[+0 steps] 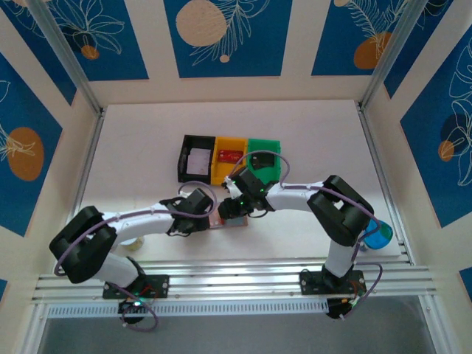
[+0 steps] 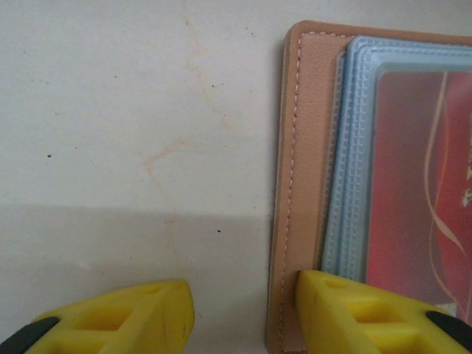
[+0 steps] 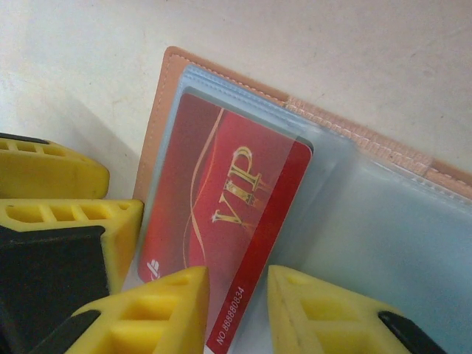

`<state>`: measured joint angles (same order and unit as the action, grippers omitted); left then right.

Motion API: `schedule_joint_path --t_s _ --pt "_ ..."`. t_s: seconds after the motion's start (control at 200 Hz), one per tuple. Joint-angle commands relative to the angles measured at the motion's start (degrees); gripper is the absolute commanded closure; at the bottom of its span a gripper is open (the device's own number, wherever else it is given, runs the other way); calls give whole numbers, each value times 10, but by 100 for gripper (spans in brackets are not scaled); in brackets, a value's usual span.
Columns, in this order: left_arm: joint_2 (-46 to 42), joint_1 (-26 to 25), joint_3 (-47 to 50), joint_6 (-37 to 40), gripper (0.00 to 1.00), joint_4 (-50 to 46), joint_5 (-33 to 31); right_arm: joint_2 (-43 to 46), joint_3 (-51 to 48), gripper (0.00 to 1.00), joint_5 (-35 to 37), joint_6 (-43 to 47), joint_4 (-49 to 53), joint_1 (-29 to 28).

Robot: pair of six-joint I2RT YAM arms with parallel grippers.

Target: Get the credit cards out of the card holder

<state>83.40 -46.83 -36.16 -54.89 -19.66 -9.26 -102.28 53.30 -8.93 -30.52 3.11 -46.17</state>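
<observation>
**A:** Your card holder (image 2: 295,184) lies open and flat on the white table (image 2: 110,110), on the near side of the bins, right between your two grippers.

**B:** And your left gripper (image 2: 243,313) is parked at its edge. The jaws are well apart with nothing between them. One yellow finger (image 2: 361,310) sits on the tan stitched border, and the other is over bare table beside it.

**A:** Look through your right wrist: there's the red card (image 3: 221,206), gold "VIP" across it. It shows through the grey-blue clear pocket (image 3: 354,214) and lies in line with the holder's border.

**B:** Your right gripper (image 3: 237,313) is low over that card's near end. The jaws are narrow, just a small gap, and the card's numbered strip runs straight through it. They're not pinching the card by its faces. Whether the tips touch it, you can't tell from here.

**A:** In that same view, your left gripper's fingers are just beside the holder's tan border.

**B:** From above, black bin (image 1: 198,138), yellow bin (image 1: 230,141) and green bin (image 1: 264,141) stand side by side in a row. There's something red in the yellow one, something pale in the black and something dark in the green.

**A:** Both your arms reach inward and meet over the holder.
</observation>
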Motion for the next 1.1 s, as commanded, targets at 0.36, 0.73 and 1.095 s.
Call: schedule_joint_path --t_s 0.36,0.73,1.095 --pt "102 -19 44 -11 55 118 89 0 0 73 -29 5 -11 -4" --pt "105 -22 45 -13 55 124 90 2 1 75 -1 -1 2 2" --pt "103 -23 47 -13 55 127 91 -12 11 73 5 -3 14 2"
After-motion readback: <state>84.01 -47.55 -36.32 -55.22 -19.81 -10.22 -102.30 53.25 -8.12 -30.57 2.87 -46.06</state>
